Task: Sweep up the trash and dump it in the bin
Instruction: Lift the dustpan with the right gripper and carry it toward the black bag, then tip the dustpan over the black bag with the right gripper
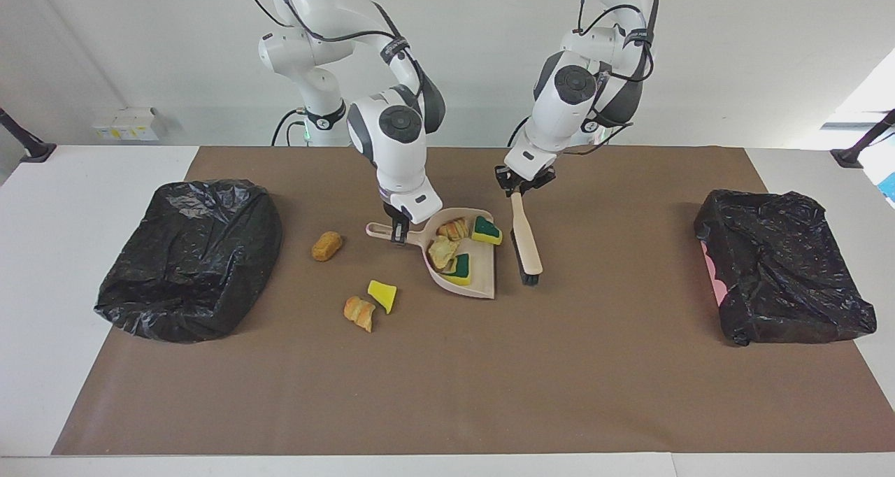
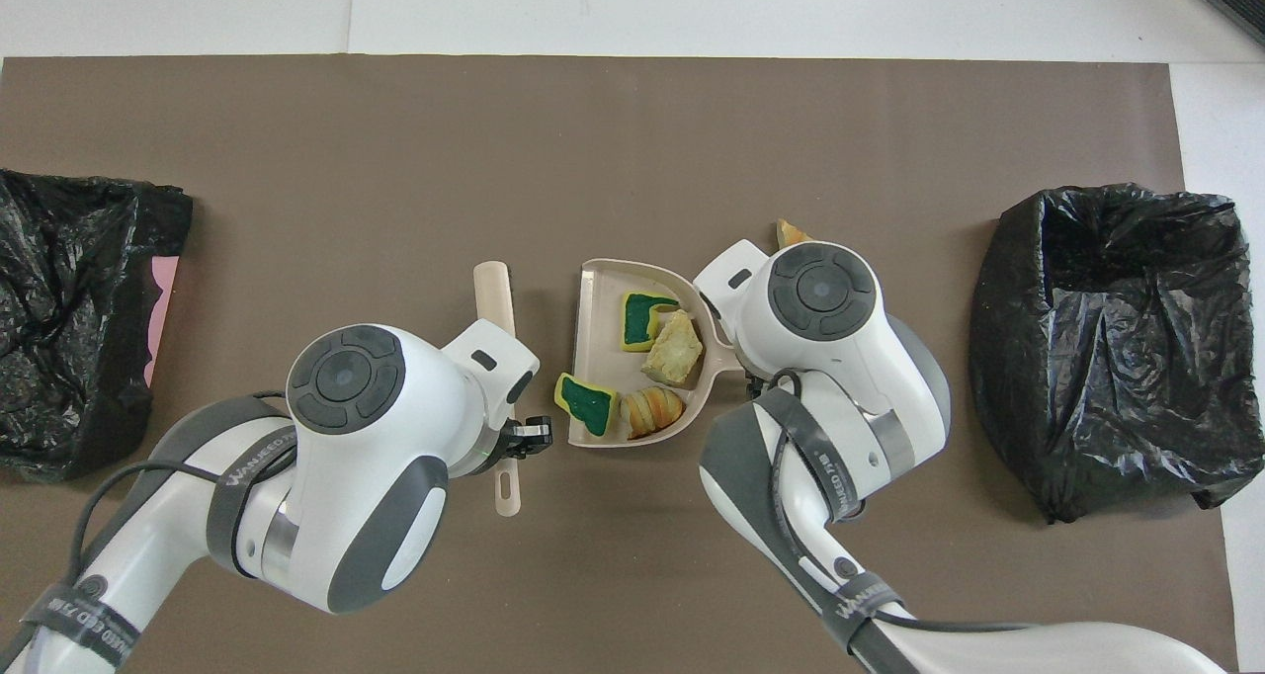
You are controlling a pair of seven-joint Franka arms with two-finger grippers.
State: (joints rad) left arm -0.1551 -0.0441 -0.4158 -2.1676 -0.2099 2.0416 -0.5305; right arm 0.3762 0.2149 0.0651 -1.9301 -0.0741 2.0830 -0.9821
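My right gripper (image 1: 399,231) is shut on the handle of the beige dustpan (image 1: 482,281), and my wrist hides it in the overhead view. The dustpan (image 2: 598,298) holds trash: two green-topped sponge bits (image 2: 644,316) (image 2: 585,402), a beige chunk (image 2: 675,348) and a croissant-like piece (image 2: 652,407). My left gripper (image 1: 517,187) is shut on the handle of the brush (image 1: 526,243), which slants down beside the dustpan toward the left arm's end. Three scraps lie on the mat toward the right arm's end: a golden-brown nugget (image 1: 326,245), a yellow wedge (image 1: 382,295) and a croissant piece (image 1: 359,312).
A black-bag-lined bin (image 1: 189,257) stands at the right arm's end of the brown mat (image 1: 447,379), with its mouth open in the overhead view (image 2: 1107,338). A second black-bagged bin (image 1: 783,274) stands at the left arm's end.
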